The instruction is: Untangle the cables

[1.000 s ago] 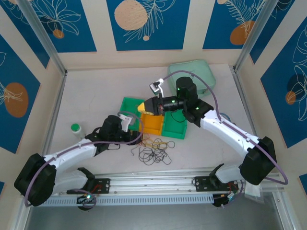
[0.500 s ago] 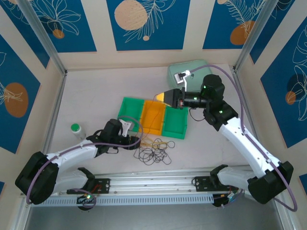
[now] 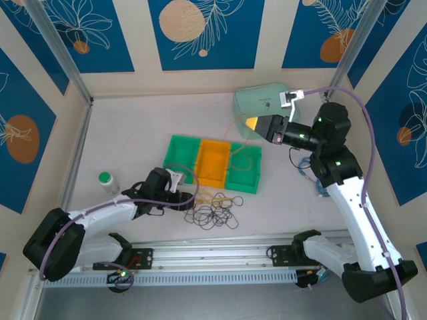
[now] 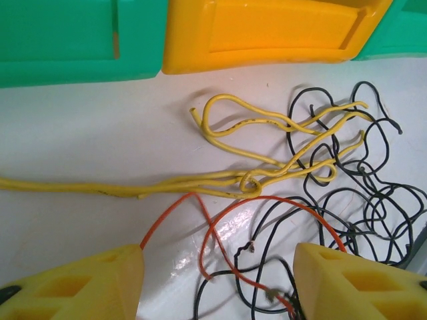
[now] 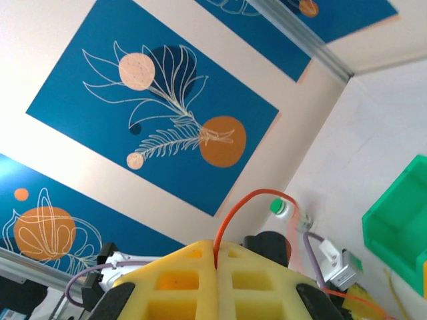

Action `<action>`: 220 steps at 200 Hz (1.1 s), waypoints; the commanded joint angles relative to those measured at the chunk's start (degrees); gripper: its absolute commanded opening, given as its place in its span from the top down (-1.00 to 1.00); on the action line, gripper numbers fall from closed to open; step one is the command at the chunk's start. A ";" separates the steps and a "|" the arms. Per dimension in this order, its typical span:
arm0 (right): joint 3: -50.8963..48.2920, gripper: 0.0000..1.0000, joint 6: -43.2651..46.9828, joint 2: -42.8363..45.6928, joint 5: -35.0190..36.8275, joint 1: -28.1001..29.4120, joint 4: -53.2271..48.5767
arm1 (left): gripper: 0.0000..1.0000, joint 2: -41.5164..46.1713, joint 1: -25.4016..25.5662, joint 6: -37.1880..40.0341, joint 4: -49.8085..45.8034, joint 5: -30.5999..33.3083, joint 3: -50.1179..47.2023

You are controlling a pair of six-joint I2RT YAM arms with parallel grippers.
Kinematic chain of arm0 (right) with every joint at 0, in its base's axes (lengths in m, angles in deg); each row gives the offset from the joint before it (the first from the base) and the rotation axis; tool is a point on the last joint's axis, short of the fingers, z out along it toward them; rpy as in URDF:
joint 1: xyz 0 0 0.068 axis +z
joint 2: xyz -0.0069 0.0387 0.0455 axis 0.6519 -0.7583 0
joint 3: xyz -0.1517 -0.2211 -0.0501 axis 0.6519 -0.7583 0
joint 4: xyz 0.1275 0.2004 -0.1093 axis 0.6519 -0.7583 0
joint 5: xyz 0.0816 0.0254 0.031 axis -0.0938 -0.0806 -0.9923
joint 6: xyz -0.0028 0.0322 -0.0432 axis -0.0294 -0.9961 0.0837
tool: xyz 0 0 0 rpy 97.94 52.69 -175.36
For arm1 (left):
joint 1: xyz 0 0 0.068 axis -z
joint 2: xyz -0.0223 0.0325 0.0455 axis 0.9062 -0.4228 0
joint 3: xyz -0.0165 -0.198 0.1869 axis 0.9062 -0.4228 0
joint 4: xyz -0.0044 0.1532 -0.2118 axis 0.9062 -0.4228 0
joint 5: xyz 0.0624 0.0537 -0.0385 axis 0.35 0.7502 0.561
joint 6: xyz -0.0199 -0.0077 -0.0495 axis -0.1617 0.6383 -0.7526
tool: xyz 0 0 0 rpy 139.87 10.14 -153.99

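Pinched shut on one orange cable [image 5: 230, 213], the right fingers [image 5: 217, 261] sit at upper right of the overhead frame, the strand hanging down-left over the tray, the tangled cables [image 3: 215, 212] lying on the counter [image 3: 133, 133] at lower centre, just right of the half-open, empty left fingers [image 3: 189, 198].

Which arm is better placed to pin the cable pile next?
Left: the left gripper, open, hangs right over the cables; the right gripper is shut on the orange cable, raised far off.
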 commanded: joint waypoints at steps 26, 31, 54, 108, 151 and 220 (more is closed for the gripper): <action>1.88 1.00 2.36 0.04 -0.52 -1.54 -2.69 | -0.21 -0.26 0.62 1.14 -1.12 0.81 -0.66; 1.96 1.00 2.49 0.02 -0.45 -1.65 -2.74 | -0.21 -0.18 0.60 1.08 -1.18 0.81 -0.54; 2.88 1.00 3.73 -0.33 -0.18 -1.70 -4.12 | -0.22 0.84 0.62 0.97 -1.59 0.65 0.14; 4.67 1.00 6.85 -1.80 0.29 -1.21 -7.69 | -0.35 5.86 0.49 3.07 -9.33 0.99 8.29; 5.48 1.00 7.46 -5.15 -0.14 2.24 -6.01 | -0.47 8.21 -0.04 5.83 -18.10 1.38 17.22; 8.90 1.00 10.12 -10.99 0.56 5.45 -5.35 | -0.55 10.73 -2.96 3.76 -26.26 9.52 25.57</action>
